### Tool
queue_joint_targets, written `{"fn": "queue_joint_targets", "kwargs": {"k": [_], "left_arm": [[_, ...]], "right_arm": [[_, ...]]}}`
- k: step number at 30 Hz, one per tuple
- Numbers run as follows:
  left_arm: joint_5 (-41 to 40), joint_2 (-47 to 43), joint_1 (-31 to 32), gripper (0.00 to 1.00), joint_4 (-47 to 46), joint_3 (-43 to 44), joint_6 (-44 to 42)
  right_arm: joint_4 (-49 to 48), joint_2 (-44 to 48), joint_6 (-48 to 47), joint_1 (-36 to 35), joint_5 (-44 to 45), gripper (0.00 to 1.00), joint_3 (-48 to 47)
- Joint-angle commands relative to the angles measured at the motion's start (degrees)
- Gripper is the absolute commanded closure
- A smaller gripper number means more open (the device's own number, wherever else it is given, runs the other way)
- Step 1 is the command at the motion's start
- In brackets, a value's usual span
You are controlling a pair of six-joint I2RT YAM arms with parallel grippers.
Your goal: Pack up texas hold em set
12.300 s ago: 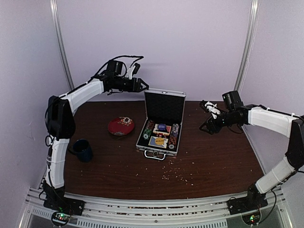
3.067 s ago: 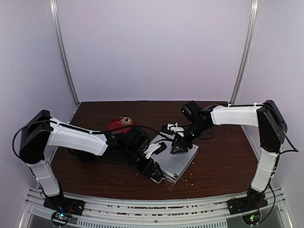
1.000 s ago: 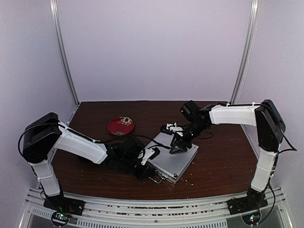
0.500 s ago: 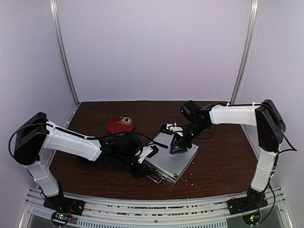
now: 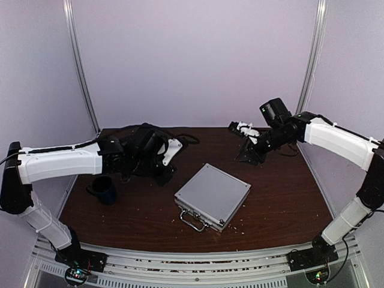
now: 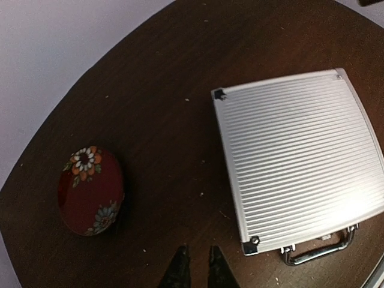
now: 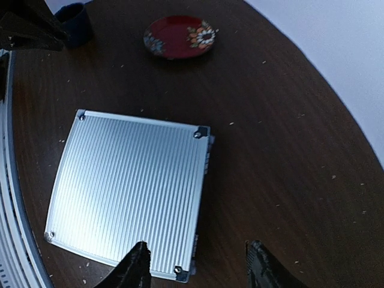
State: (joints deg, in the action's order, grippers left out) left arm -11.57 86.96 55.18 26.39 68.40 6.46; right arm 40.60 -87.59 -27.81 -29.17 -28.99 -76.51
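Both arms are pulling back from the shut case [image 5: 213, 196], which is lying mid-tabletop [image 5: 282, 198] toward the near edge. My left tool [image 6: 197, 270] is sitting nearly together, my right tool [image 7: 198, 264] apart. I'm judging packing nearly done, with the latches needing a check next.

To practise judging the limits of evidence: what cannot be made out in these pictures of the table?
Inside of the case: hidden by its shut lid, every view.
Whether it is latched by the handle: too small to judge, top view.
Plate: hidden behind the left arm, top view.
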Motion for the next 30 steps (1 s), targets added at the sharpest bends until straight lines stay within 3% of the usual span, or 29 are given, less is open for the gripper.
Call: {"fn": "queue_joint_targets", "kwargs": {"k": [1,3,6,9,16,24,30], "left_arm": [[-12.2,-0.8,-3.8,0.79,2.9,5.8,-4.0],[-14.5,-0.8,-5.7,0.66,2.8,8.6,-4.4],[-16.3,-1.2,-8.5,0.55,0.5,11.2,-4.8],[-20.0,-1.6,-10.2,0.37,-3.3,10.5,-5.3],[-18.9,-7.7,-13.0,0.10,-15.7,0.0,-4.6],[-16.4,-12.9,-14.7,0.04,-23.9,-9.5,-1.9],[-16.1,-11.4,-14.8,0.05,-22.4,-8.2,-1.1]], "right_arm": [[-8.3,7.6,7.4,4.0,6.7,0.42,1.6],[-11.3,10.4,9.9,5.5,9.8,0.30,1.9],[-16.4,14.0,15.2,6.9,16.8,0.01,2.5],[-19.8,15.9,19.5,7.5,20.9,0.00,3.1],[-29.1,18.8,28.9,7.7,31.5,0.00,11.6],[-33.6,20.8,31.1,13.1,28.8,0.00,16.0],[-34.3,22.0,31.8,15.6,25.0,0.00,17.5]]}}
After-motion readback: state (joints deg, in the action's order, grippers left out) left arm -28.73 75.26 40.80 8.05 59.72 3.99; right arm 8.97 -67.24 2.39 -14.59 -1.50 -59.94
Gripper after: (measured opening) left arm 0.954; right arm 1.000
